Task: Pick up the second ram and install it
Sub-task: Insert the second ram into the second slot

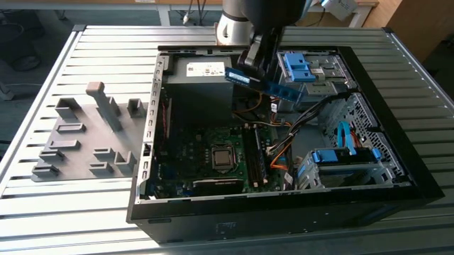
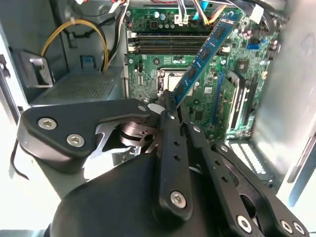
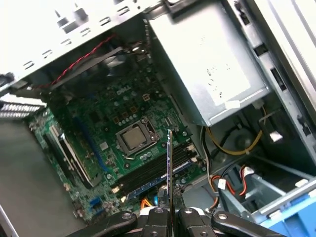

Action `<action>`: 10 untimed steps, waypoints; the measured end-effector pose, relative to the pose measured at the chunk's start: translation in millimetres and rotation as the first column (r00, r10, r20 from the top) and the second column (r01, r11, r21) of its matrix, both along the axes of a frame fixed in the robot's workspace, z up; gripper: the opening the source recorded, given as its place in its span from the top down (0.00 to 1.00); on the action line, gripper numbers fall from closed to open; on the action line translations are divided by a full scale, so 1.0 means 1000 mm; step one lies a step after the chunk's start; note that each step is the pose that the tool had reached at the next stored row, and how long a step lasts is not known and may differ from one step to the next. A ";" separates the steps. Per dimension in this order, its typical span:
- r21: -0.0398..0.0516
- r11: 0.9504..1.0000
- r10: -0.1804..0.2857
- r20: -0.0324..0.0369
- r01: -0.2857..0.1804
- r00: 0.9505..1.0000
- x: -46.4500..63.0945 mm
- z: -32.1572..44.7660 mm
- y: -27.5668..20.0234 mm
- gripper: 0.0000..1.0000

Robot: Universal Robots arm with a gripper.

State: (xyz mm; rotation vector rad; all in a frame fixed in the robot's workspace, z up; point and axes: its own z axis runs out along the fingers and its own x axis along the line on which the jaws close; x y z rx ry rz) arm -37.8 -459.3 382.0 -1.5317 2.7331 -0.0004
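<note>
The second ram (image 1: 264, 85) is a thin blue-green strip with dark chips, held in the air above the open computer case (image 1: 152, 175). My gripper (image 1: 250, 73) is shut near the middle of it, and the ends stick out toward the exterior view's left and right. In the second wrist view the ram (image 2: 202, 54) slants out from the gripper (image 2: 170, 101) over the green motherboard (image 2: 148, 74). In the first wrist view the ram (image 3: 169, 163) is edge-on above the gripper (image 3: 169, 213). It hangs over the dark memory slots (image 3: 155, 173), apart from them.
Grey plastic fixture blocks (image 1: 85, 138) sit on the slatted table at the exterior view's left. Inside the case are the grey power supply (image 1: 202, 79), the processor socket (image 1: 222, 156), blue drive brackets (image 1: 298, 66) and loose cables (image 1: 284, 141).
</note>
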 end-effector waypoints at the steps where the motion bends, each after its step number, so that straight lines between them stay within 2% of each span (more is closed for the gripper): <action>1: 0.000 1.000 -0.017 0.000 0.017 1.000 0.000 -0.0002 0.0000 0.86; 6: 0.000 0.995 -0.100 0.000 0.100 0.995 0.000 -0.0009 0.0000 0.86; 10: 0.000 0.985 -0.171 0.000 0.171 0.985 0.000 -0.0016 0.0000 0.86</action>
